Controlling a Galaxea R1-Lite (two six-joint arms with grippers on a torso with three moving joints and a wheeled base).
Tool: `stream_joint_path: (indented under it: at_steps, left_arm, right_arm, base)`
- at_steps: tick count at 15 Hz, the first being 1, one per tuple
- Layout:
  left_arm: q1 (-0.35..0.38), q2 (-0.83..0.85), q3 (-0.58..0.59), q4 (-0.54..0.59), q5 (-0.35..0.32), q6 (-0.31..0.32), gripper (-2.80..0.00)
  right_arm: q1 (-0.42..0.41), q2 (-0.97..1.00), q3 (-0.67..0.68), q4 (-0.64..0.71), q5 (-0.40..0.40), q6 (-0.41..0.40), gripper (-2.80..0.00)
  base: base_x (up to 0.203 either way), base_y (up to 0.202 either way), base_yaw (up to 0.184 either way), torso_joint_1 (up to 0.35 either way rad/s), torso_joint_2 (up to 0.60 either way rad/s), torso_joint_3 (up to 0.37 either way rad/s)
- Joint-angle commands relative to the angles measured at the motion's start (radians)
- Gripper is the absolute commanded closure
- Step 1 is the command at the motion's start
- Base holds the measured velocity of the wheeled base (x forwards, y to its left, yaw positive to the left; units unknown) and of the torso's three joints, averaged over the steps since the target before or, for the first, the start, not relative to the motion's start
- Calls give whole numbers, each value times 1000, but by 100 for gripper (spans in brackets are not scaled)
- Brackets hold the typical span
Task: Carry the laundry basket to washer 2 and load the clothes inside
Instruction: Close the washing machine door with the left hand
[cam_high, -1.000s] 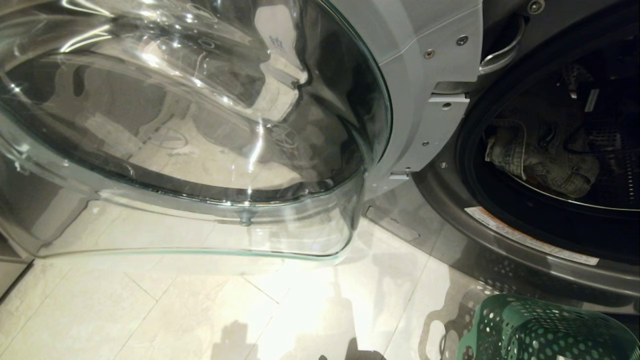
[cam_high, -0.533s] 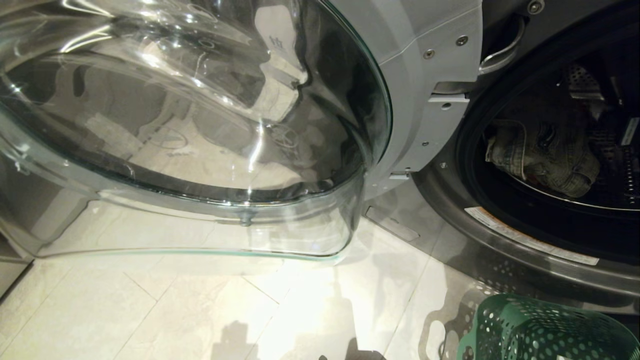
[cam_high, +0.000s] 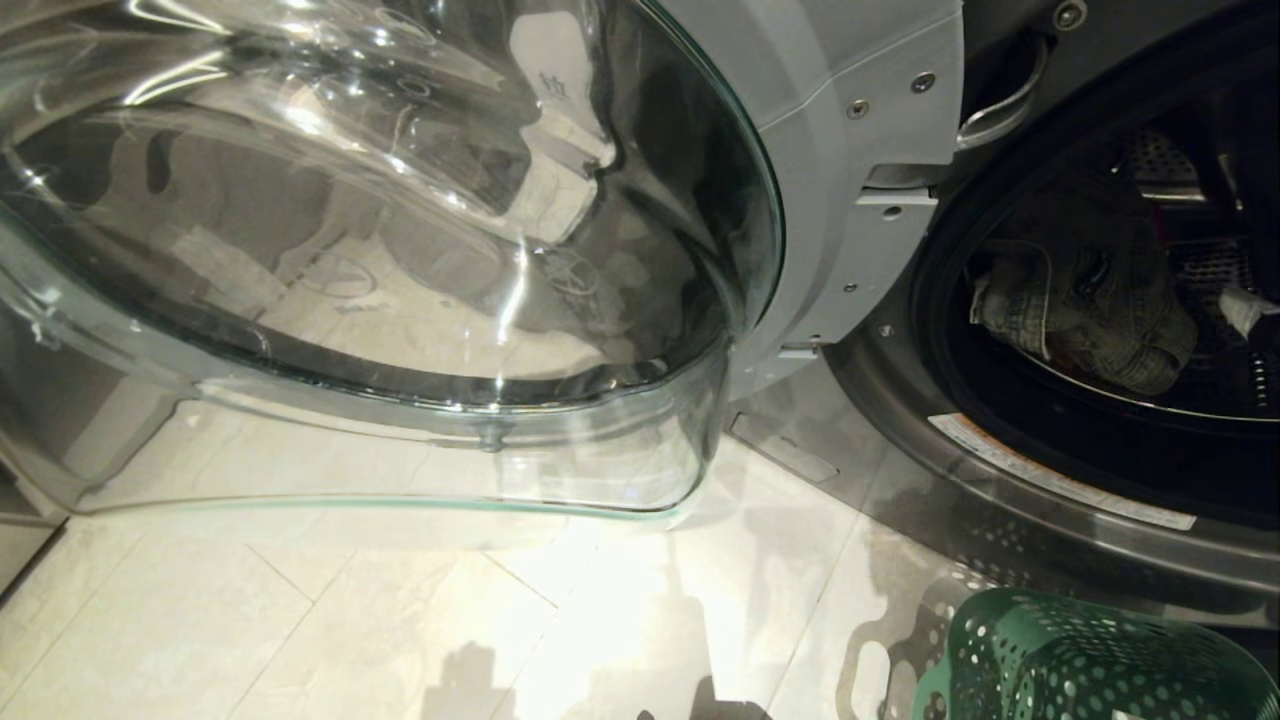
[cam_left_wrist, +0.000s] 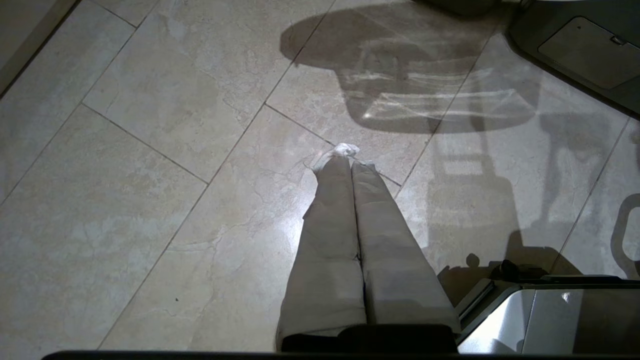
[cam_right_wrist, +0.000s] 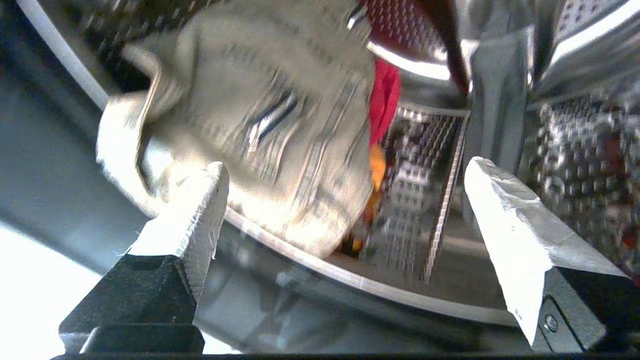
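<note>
Right end effector (cam_right_wrist: 345, 210) spread wide, nothing between the pads, so the garment is already let go. Just ahead of it, on the drum's front lip: the denim garment (cam_right_wrist: 260, 125), dropped low so it lies inside. Beyond that, red cloth (cam_right_wrist: 384, 97), deeper in the drum (cam_right_wrist: 415, 165). Washer door (cam_high: 400, 250) swung fully aside to clear the reach. Green laundry basket (cam_high: 1080, 660) is on the floor under the opening, a short lift away. Left end effector (cam_left_wrist: 352, 165) pinched shut, empty, parked over floor tile (cam_left_wrist: 150, 125).
</note>
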Motion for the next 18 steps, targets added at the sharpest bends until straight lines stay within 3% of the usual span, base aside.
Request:
stream_joint_path:
  at_steps: [1,5,7,15,18]
  left_arm:
    - [0,0,0,0,1,0,0]
    - [1,0,0,0,0,0,0]
    - [0,0,0,0,1,0,0]
    - [0,0,0,0,1,0,0]
    - [0,0,0,1,1,0,0]
  right_arm:
    - [3,-88,87,-4,-5,-6,-280]
    - [1,-188,221,23,-16,-62,-280]
    - [1,-220,244,145,-105,-94,-280]
    - [1,-234,248,507,-258,-88,-280]
    - [1,-222,250,580,-289,-28,-280]
  base:
    - [0,0,0,0,0,0]
    - [0,0,0,0,0,0]
    - [0,0,0,0,0,0]
    - [0,0,0,0,0,0]
    - [0,0,0,0,0,0]
